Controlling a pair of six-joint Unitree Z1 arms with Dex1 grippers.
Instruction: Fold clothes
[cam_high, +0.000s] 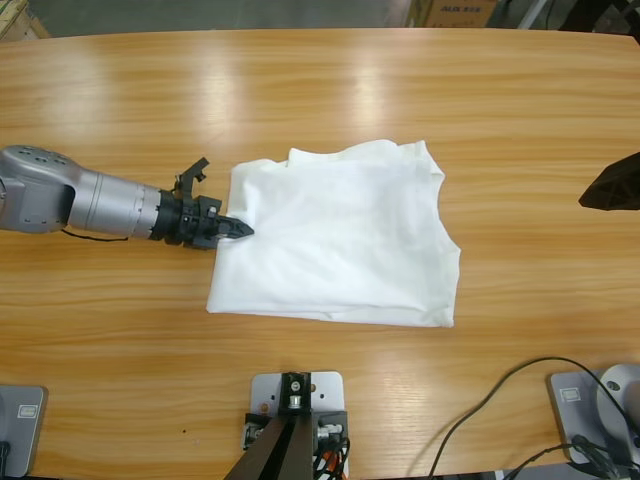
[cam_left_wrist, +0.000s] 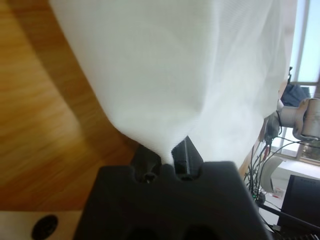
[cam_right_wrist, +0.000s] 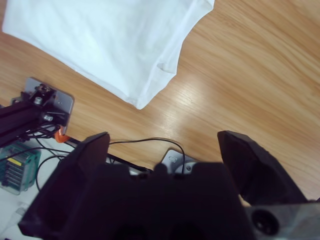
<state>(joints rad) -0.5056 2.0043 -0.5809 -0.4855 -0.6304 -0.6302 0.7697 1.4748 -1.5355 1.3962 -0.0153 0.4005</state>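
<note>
Here, operator, your readout from the jaws outward.

Left gripper: your jaws are pinched together on the left edge of the T-shirt; in the left wrist view the thin white fabric gathers to a point right at the jaw tips and spreads out above them.

Left arm: it comes in from the left edge of the high view, lying low over the table and pointing right toward the shirt.

Right gripper: your jaws stand wide apart with nothing between them; through the gap you see bare wood and a dark cable.

Right gripper in the high view: only a black part shows at the right edge, well apart from the shirt.

T-shirt: it lies folded on the middle of the wooden table, roughly rectangular, with layered edges along its far side and its right side. The right wrist view shows one corner resting flat on the wood.

Logo: you cannot make one out on the visible fabric.
</note>
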